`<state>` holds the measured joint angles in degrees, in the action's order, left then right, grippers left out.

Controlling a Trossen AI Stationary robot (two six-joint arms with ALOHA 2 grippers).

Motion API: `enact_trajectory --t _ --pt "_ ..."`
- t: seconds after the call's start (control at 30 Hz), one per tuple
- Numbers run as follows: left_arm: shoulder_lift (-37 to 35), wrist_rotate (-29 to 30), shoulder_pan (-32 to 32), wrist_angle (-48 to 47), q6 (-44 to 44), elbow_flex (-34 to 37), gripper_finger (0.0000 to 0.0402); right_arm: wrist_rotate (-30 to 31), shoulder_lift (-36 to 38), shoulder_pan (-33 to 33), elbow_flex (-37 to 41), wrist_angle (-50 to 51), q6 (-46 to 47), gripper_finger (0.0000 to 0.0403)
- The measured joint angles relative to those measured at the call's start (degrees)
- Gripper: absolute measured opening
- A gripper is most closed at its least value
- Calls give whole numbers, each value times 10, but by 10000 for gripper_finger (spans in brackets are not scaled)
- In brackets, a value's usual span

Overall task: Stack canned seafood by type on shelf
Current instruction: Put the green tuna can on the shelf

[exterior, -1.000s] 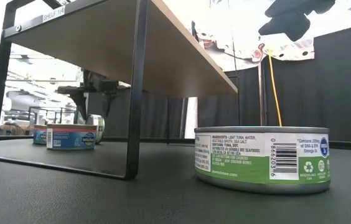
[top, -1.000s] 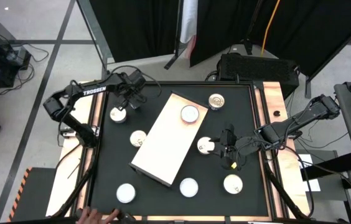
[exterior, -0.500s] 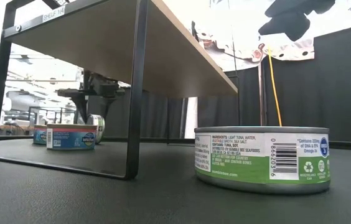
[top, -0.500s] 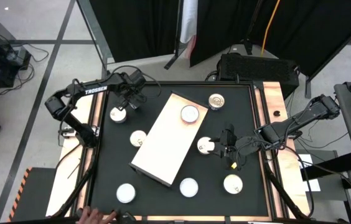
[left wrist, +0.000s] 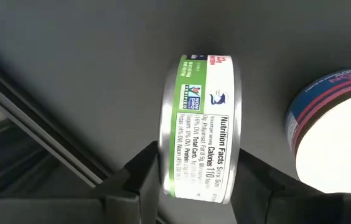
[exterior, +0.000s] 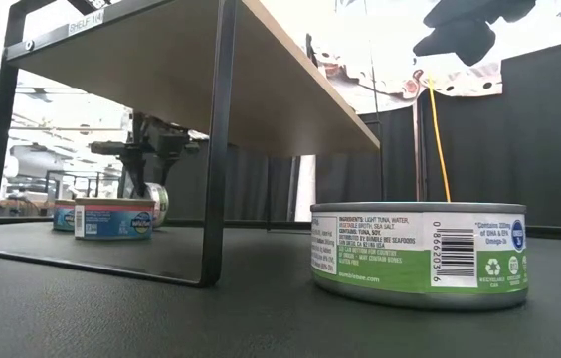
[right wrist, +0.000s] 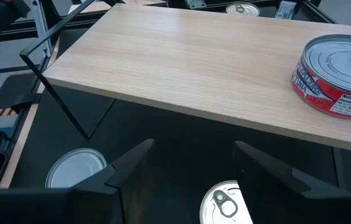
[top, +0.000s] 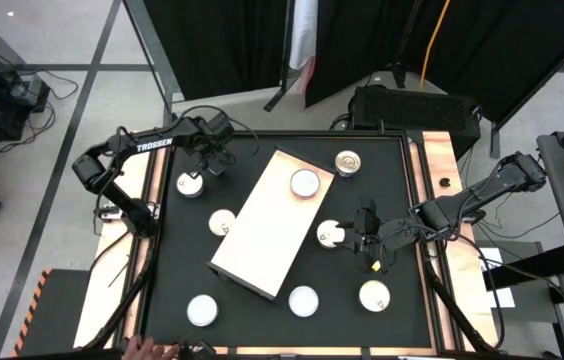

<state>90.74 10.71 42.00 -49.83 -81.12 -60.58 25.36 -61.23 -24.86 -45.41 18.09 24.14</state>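
Looking down on the desk, I see my left tool low over the far-left corner, its two fingers on either side of a green-labelled tin standing on its edge — touching or only just beside it I cannot tell, so I won't call it a grasp. A red-and-blue tin sits just beside it. My right tool hangs near the right edge of the shelf, fingers apart and gripping nothing, over a ring-pull tin. One red-labelled tin lies on the shelf top near its far end; the other tins are scattered flat on the desk around the shelf — the golden-topped tin at the far side.
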Motion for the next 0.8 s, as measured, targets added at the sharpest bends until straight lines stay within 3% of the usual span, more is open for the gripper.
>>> enact_trajectory --t 0.23,0.63,0.7,0.8 --pt "-35 10 0 -32 53 -15 147 0 0 0 0 0 2 210" --pt "-201 -41 -31 -80 273 -162 149 1 0 0 0 -1 1 210" --pt "-225 -85 -38 -75 309 -188 149 1 0 0 0 -1 1 210" --pt "-255 -198 -53 -58 398 -224 149 1 0 0 0 -1 1 210"
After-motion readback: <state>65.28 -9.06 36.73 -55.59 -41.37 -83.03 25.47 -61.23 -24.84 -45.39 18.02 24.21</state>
